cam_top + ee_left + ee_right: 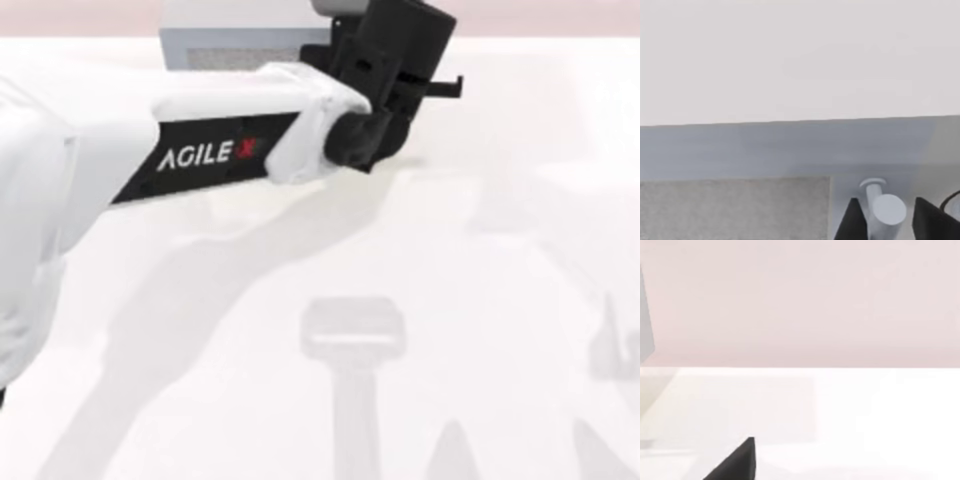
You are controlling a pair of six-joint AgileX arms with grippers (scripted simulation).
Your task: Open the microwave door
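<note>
Left claw (pixel 885 220) up at the table's (pixel 480 300) far edge, against the microwave (pixel 235 40) front. Fingers (pixel 852 222) spread apart, straddling a pale round handle post (pixel 879 202); touching or not, cannot tell. Fingers behind the tips cut off by the wrist view's edge. Microwave door (pixel 735 207) seen only as a strip of speckled mesh; from above, partly hidden under the left arm (pixel 200 150). Right claw (pixel 735 465): only one dark finger corner in its wrist view, opening unreadable; out of the top view.
</note>
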